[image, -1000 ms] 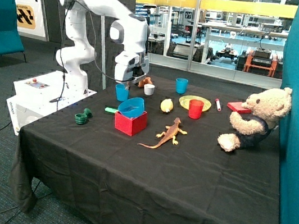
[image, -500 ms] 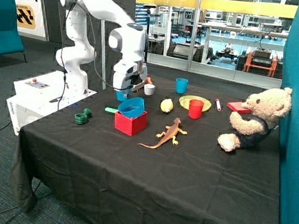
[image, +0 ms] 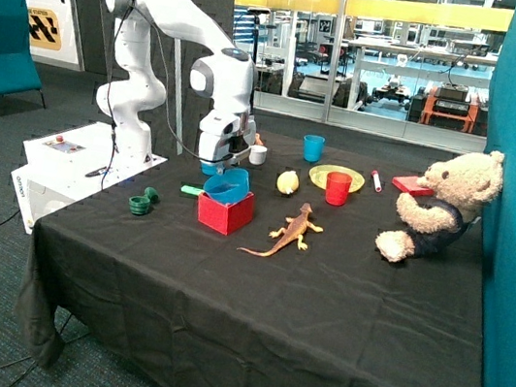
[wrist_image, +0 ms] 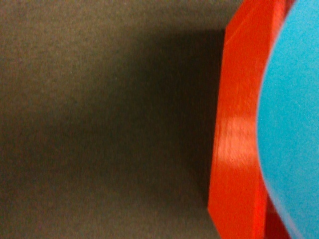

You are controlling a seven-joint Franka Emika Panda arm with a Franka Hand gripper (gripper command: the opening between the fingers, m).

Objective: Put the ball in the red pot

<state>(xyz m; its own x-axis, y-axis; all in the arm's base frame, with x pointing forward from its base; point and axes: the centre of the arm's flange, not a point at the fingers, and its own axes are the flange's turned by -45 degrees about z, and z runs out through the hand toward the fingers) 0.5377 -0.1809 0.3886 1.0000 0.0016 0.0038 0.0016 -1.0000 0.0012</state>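
Claw (image: pixel 216 162) low over worktop (image: pixel 319 301), right behind blue bowl (image: pixel 228 187) that sits in red pot (image: pixel 226 211); fingers hidden, can't tell if apart or together. Nothing held, far as I can see. Ball (image: pixel 287 182) untouched, at pot's 2 o'clock, near yellow plate (image: pixel 336 177). Looks like bowl-clearing or approach step; next needs reach to ball. Arm arched, wrist pointing down.

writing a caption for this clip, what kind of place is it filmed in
Most likely a robotics lab or demo area: a Franka arm stands at a black-draped table of toys and cups, its gripper low beside the red pot, with glass-walled workbenches behind.
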